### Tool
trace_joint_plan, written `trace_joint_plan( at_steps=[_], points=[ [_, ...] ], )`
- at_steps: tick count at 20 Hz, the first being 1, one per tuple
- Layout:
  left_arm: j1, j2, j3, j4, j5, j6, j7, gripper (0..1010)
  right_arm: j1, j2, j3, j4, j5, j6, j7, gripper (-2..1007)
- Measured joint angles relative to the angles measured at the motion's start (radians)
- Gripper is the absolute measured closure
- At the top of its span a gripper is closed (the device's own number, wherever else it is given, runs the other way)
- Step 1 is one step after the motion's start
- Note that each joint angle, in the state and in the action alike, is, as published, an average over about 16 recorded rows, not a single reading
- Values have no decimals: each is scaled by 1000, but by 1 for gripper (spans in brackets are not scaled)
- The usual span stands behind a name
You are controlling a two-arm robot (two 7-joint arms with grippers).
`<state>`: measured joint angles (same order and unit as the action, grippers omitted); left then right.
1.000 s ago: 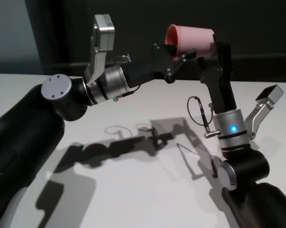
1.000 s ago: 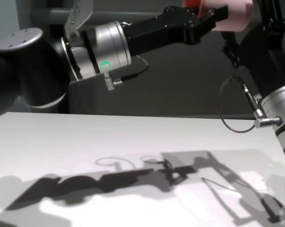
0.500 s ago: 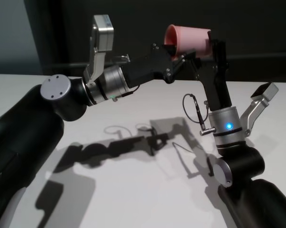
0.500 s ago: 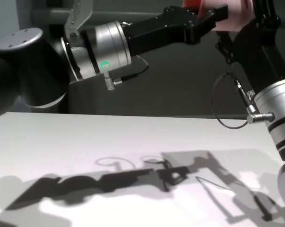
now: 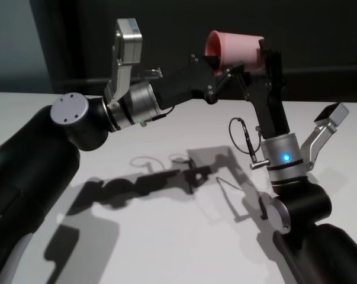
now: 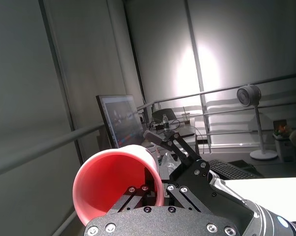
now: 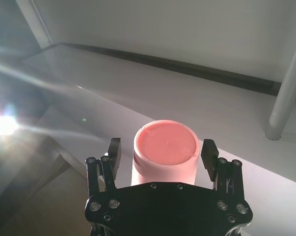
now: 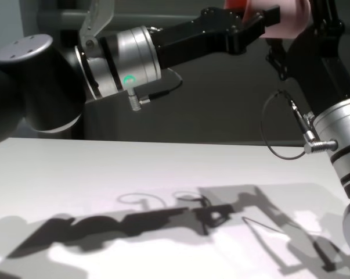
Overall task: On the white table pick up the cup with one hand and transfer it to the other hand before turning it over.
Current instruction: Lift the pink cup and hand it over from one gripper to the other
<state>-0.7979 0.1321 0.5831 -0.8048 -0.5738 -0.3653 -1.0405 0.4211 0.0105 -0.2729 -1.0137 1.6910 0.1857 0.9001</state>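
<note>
The pink cup [image 5: 237, 50] hangs on its side high above the white table [image 5: 166, 242], mouth toward my left. My left gripper [image 5: 221, 64], on the arm with the green light, is shut on the cup's rim, which shows at the lower left of the left wrist view [image 6: 113, 182]. My right gripper [image 5: 262, 56], on the arm with the looped cable, stands at the cup's base end. In the right wrist view its fingers [image 7: 113, 147] straddle the cup [image 7: 165, 145], and a small gap shows on each side. The chest view shows the cup [image 8: 285, 20] at the top edge.
Both arms reach up over the table's middle and cast dark shadows [image 5: 184, 174] on it. The looped cable [image 5: 246, 139] hangs beside the right wrist. A dark wall rises behind the table's far edge [image 8: 163, 142].
My right arm has shifted a little to the left, bringing its gripper closer around the cup's base. The left arm and the cup have stayed almost still.
</note>
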Motion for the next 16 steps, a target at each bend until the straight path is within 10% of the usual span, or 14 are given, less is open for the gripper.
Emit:
trace_joint_plan(
  at_steps=[16],
  points=[
    [0,0,0,0,0,0,-1,954,-1,1,0,0,-1,-1,0,216]
  ],
)
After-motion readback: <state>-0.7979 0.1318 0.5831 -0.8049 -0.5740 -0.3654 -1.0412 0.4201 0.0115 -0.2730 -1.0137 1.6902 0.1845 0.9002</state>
